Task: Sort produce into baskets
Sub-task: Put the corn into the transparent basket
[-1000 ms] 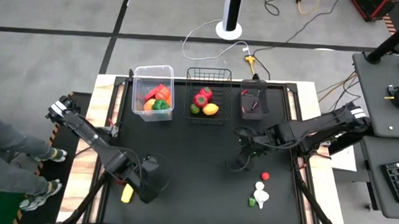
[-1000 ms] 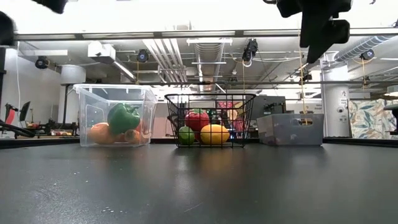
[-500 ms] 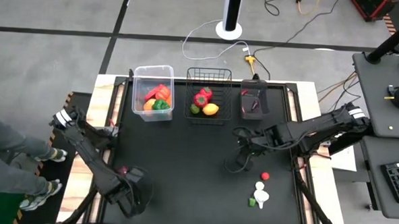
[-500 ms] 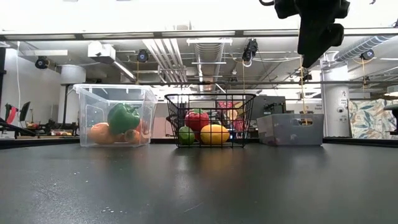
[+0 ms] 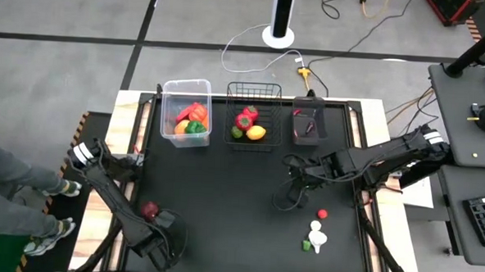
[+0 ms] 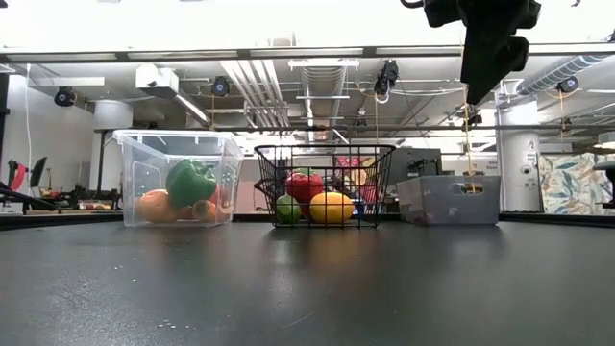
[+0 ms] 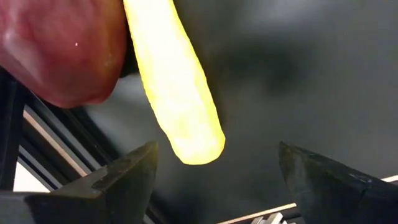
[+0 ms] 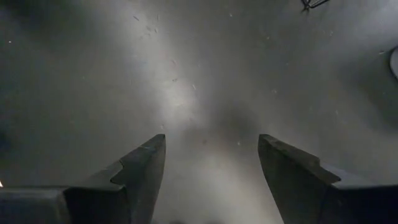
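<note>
Views differ here, so you should compare them. From above you see the left gripper (image 5: 162, 246) low at the near left corner of the table (image 5: 224, 193), with a red fruit (image 5: 149, 210) just beside its arm; the yellow piece is hidden under the arm in that view. Only the left wrist view shows you the long yellow vegetable (image 7: 174, 87) lying between the two spread fingers, not touched by them, with the red fruit (image 7: 59, 46) against it. So this gripper stands wide apart and holds nothing.

The right gripper (image 5: 296, 181) hangs over bare table, right of centre. Its wrist view shows you both fingers (image 8: 134, 171) apart with only the dark surface between them, so it carries nothing.

The low view gives you what the top view flattens: the clear tub (image 6: 178, 178) with a green pepper (image 6: 190, 181) and orange pieces, the wire basket (image 6: 325, 185) with red, green and yellow produce, and the smoky bin (image 6: 450, 200), all in one row at the far edge. The small red piece (image 5: 323, 213) and the white and green pieces (image 5: 314, 236) near the right front appear only from above.

You can read no label or writing anywhere.
</note>
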